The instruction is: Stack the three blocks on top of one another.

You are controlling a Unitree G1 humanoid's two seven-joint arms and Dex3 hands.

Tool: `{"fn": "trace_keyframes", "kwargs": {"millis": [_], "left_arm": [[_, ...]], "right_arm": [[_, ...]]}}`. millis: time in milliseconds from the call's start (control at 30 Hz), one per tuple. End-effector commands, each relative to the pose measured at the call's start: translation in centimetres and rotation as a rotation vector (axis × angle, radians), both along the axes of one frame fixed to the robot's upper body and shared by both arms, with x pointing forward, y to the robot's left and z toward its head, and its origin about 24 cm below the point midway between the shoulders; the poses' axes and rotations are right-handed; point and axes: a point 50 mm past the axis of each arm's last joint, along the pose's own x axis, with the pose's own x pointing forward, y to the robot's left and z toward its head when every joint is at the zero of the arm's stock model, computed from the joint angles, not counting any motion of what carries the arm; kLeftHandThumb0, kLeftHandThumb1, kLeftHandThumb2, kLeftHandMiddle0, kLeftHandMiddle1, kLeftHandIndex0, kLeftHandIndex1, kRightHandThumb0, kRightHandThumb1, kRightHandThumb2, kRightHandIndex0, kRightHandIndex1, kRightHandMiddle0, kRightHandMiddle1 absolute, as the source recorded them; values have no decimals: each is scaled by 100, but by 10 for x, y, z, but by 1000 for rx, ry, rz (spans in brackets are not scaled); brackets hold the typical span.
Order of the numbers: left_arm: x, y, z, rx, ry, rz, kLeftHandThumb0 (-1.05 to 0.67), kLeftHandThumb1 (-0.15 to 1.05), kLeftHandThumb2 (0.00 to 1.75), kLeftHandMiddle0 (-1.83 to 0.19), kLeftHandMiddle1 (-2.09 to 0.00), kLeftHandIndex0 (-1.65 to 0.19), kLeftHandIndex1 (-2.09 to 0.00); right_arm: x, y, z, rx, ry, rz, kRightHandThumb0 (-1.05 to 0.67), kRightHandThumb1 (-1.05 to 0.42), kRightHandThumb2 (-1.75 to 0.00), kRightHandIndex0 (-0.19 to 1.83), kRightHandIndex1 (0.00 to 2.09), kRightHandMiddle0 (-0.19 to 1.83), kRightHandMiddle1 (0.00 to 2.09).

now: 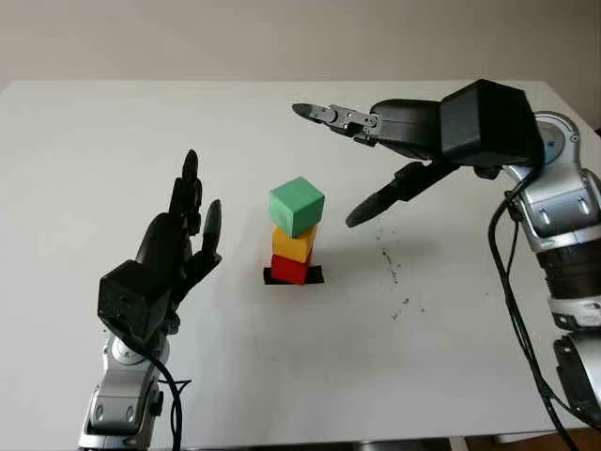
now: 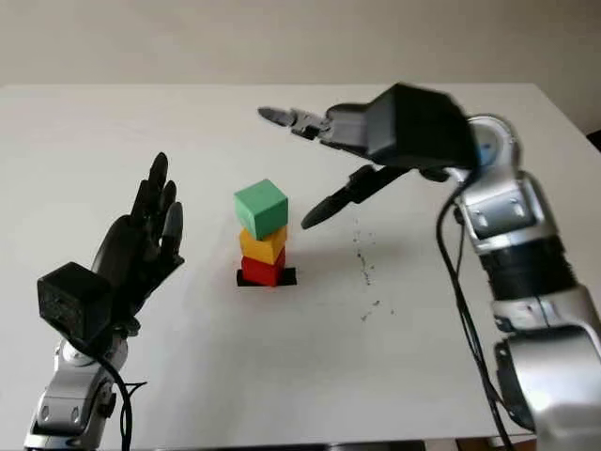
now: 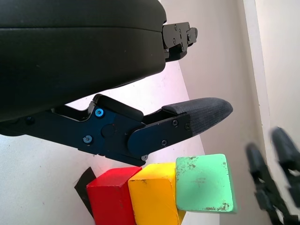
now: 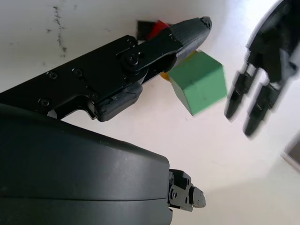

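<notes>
White table point(image 1: 113, 141) (pale wall point(image 1: 282, 38) behind) bears a three-block stack point(image 1: 296, 233).

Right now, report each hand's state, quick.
Left hand: open, holding nothing, raised beside the stack of green, yellow and red cube blocks.
Right hand: open, holding nothing, above and beside the stack's other side.

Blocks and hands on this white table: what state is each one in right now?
Red block: bottom of the stack, sitting on a black mark.
Yellow block: on the red one.
Green block: on top, turned a little askew, untouched.
Left hand: open, left of the stack.
Right hand: open, raised to the right of the stack.
</notes>
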Motion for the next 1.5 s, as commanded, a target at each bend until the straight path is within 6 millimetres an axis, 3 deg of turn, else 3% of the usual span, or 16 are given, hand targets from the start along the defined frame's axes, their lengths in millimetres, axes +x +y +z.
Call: {"fn": "trace_keyframes", "kwargs": {"millis": [0,67,233,400,633,867,1267,1467], "left_arm": [[1,2,2,10,-11,-5,-74,105,72,13,-5,15,-5],[2,3,3,9,-8,-8,-74,105,73,14,-5,16,-5],[4,4,4,5,-14,-9,-74,105,73,13,-5,15,-5],[6,8,1,-8,-11,-9,-74,105,73,14,-5,16,-5],[9,9,0,-31,-19,6,-73,105,72,12,-6,14,-6],[9,8,-2,-58,-18,4,-73,105,71,11,-6,14,-6],[5,7,-4,-44,-32,-22,-77,105,69,9,-6,12,-6],[-1,7,-3,-47,-33,-17,-77,105,68,9,-6,11,-6]], "right_arm": [[-10,-15,1,66,-45,-66,-89,-94,-8,-19,1,-16,2],[-16,-23,-8,198,-51,-129,-87,-101,-9,-17,2,-14,3],[-36,-36,-53,495,-16,-374,-64,-105,-24,-12,6,-11,5],[-57,-29,-95,526,-21,-555,-59,-105,-45,-10,6,-10,6],[-74,-9,-124,689,45,-657,-58,-105,-61,-18,1,-18,2],[-77,8,-139,780,133,-684,-64,-105,-69,-19,0,-19,0],[-79,31,-146,833,189,-677,-67,-105,-71,-19,0,-19,0],[-78,28,-148,842,196,-687,-65,-105,-71,-19,0,-19,0]]}}
